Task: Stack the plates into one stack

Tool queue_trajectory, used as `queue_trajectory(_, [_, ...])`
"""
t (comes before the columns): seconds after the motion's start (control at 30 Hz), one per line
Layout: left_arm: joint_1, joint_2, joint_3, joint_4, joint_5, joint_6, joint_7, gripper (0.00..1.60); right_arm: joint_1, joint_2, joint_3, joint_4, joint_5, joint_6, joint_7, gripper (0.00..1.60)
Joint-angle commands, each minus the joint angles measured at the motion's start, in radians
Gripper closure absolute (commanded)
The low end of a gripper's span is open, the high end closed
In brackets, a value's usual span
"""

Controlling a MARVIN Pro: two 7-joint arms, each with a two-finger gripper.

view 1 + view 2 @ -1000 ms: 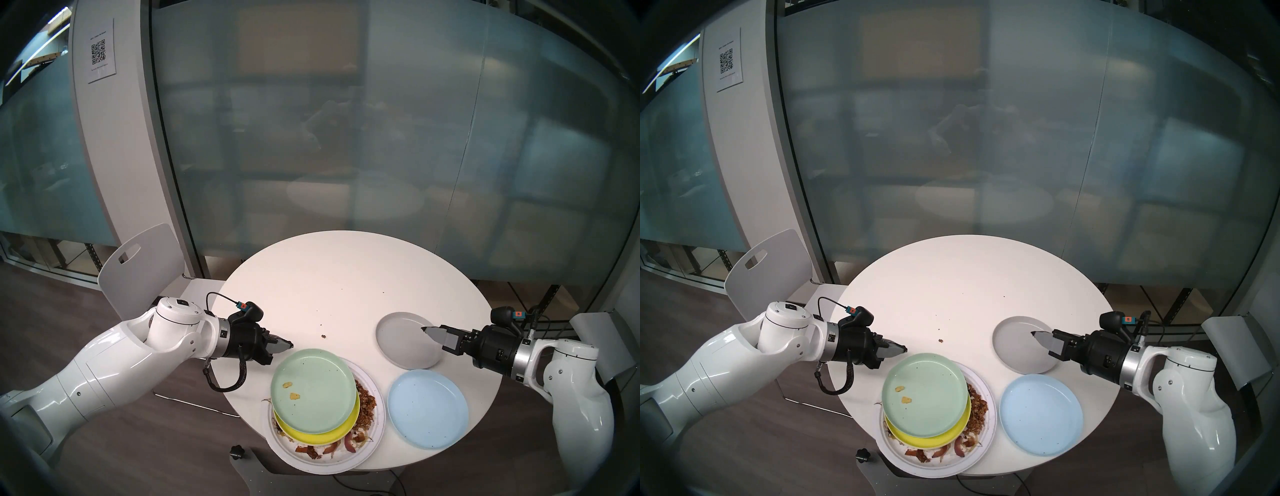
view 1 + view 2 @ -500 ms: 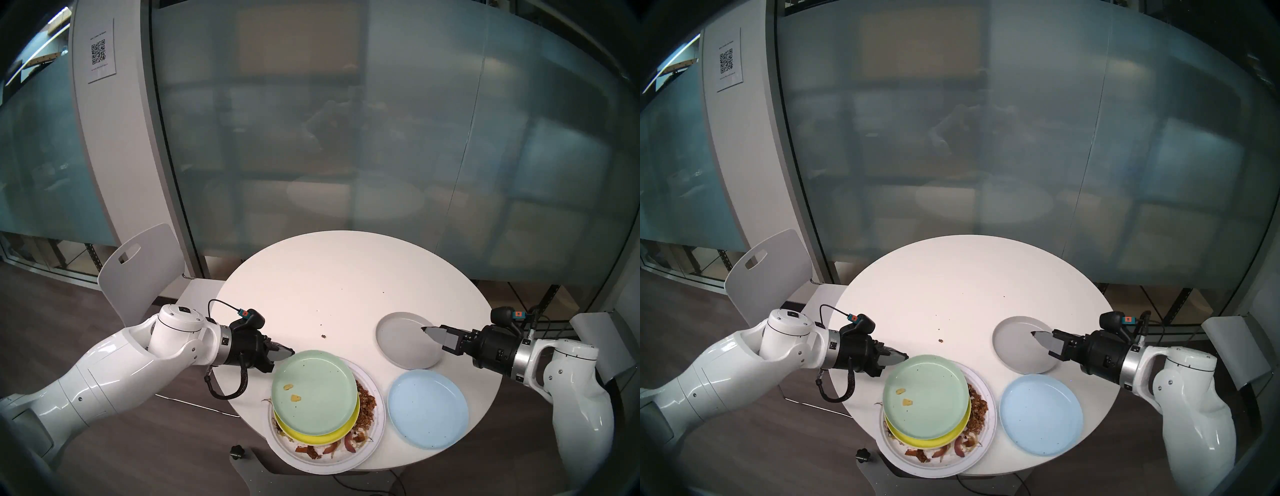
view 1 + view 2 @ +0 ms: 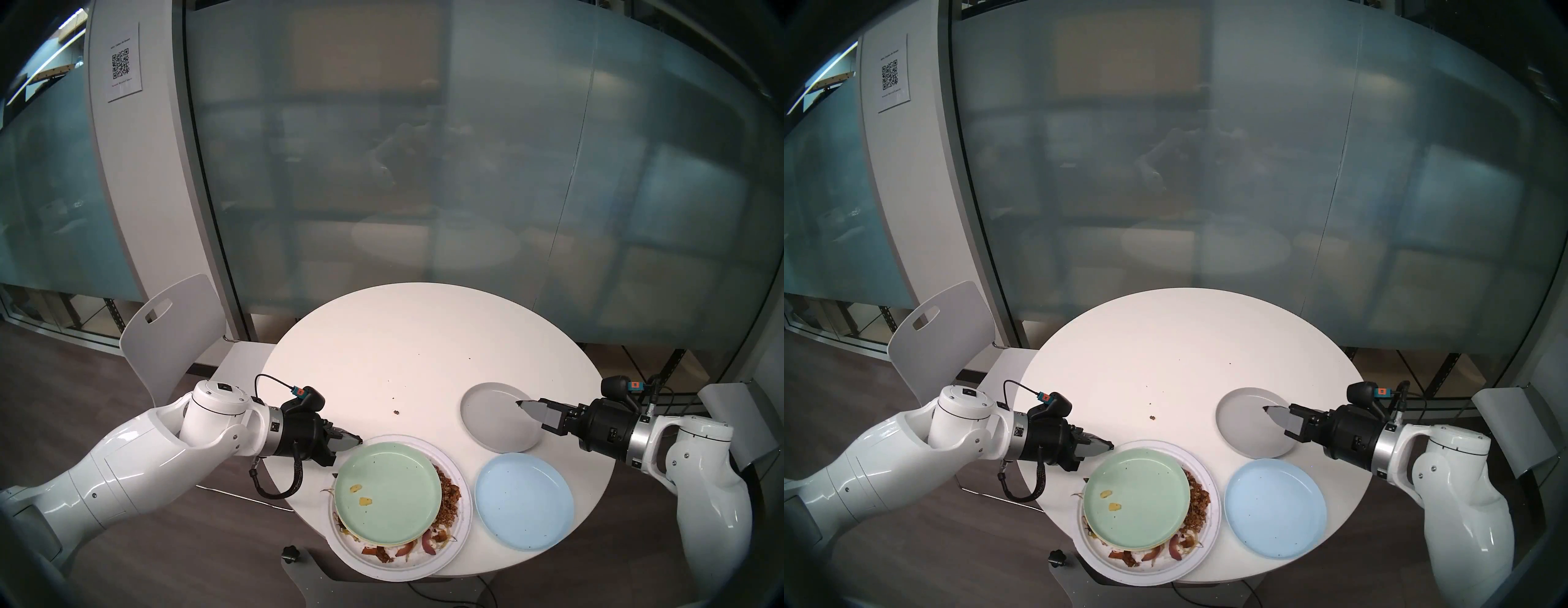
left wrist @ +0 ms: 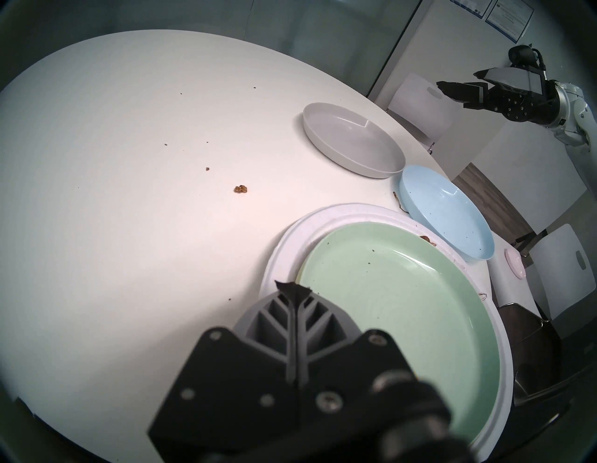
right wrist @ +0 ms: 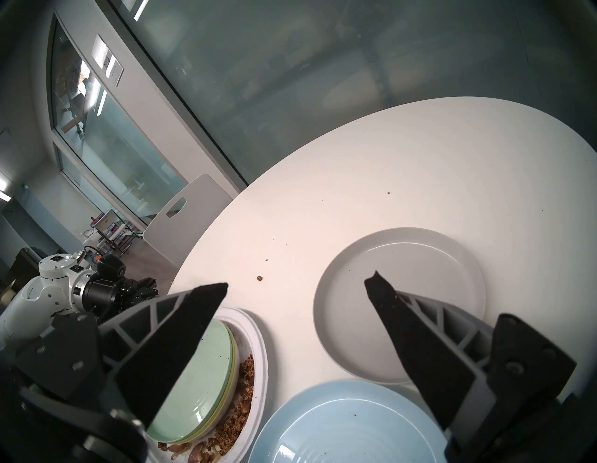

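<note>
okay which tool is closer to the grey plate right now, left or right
Right. The right tool hangs open just over the grey plate's near-right part. The left tool, shut, sits across the table at the rim of the mint green plate.

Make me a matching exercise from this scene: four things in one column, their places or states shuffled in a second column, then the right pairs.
Things:
1. mint green plate
2. grey plate
3. left gripper
4. right gripper

Places or states:
A. fingers spread wide, holding nothing
B. top of the stack on the food-strewn paper plate
C. fingers pressed together, tips at the stack's far left edge
D. alone on the table, beyond the light blue plate

Pairs: 1-B, 2-D, 3-C, 4-A
</note>
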State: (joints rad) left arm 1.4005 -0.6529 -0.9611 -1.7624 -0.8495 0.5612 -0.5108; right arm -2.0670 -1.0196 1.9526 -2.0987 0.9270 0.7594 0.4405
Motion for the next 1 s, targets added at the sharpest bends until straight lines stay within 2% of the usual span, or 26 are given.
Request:
queue_trajectory(0.0, [-0.011,-0.001,-0.062,-0.015,-0.041,-0.02,0.027,1.6,0.002,0.002,0.0,-0.014,0.0,0.0,0.001,0.0])
queue_trajectory(0.27, [0.028,0.019,-0.126,-0.068,-0.102,-0.051,0.056,1.6,0.002,0.002,0.0,-0.014,0.0,0.0,0.001,0.0])
queue_trajectory(0.33, [0.068,0.014,-0.147,-0.089,-0.13,-0.074,0.087,1.6,0.002,0.002,0.0,-0.014,0.0,0.0,0.001,0.0])
queue_trajectory(0.47, [0.11,0.004,-0.142,-0.107,-0.105,-0.136,0.133,1.6,0.002,0.002,0.0,-0.014,0.0,0.0,0.001,0.0])
queue_trajectory(0.57, [0.124,0.003,-0.141,-0.111,-0.113,-0.154,0.138,1.42,0.002,0.002,0.0,-0.014,0.0,0.0,0.001,0.0])
queue_trajectory(0.67, [0.131,0.005,-0.142,-0.118,-0.114,-0.168,0.143,1.35,0.002,0.002,0.0,-0.014,0.0,0.0,0.001,0.0])
queue_trajectory(0.7, [0.132,0.006,-0.142,-0.119,-0.114,-0.171,0.144,1.28,0.002,0.002,0.0,-0.014,0.0,0.0,0.001,0.0])
queue_trajectory(0.87, [0.134,0.007,-0.141,-0.12,-0.114,-0.177,0.148,1.28,0.021,0.02,-0.006,-0.003,0.002,0.034,-0.014,0.0])
queue_trajectory(0.97, [0.134,0.007,-0.14,-0.121,-0.115,-0.179,0.15,1.28,0.047,0.043,-0.002,0.039,0.009,0.063,-0.011,0.0])
